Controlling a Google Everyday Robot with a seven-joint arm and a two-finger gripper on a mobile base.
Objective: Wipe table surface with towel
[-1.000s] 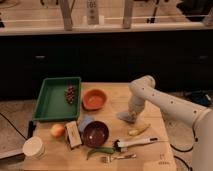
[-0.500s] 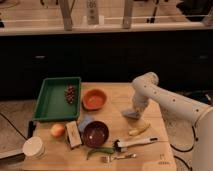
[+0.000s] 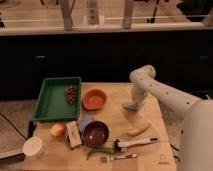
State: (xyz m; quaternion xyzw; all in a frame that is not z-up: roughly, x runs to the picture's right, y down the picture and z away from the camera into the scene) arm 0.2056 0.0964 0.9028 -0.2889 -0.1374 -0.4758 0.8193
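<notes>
The wooden table (image 3: 150, 97) holds several kitchen items. My gripper (image 3: 131, 105) points down at the table's right middle, its tip at or just above the surface, behind a banana (image 3: 138, 131). My white arm (image 3: 165, 95) reaches in from the right. I see no clear towel. A small blue-grey pad (image 3: 85, 121) lies left of the dark bowl (image 3: 96, 133); I cannot tell if it is cloth.
A green tray (image 3: 50, 102) with grapes (image 3: 71, 93) stands at the left, with an orange bowl (image 3: 94, 99) beside it. A brush (image 3: 136, 143), a fork (image 3: 118, 158), a green pepper (image 3: 98, 150), an orange fruit (image 3: 57, 130), a box (image 3: 73, 134) and a white cup (image 3: 34, 147) lie along the front.
My gripper has moved a little toward the back of the table, away from the banana. Nothing on the table has moved.
</notes>
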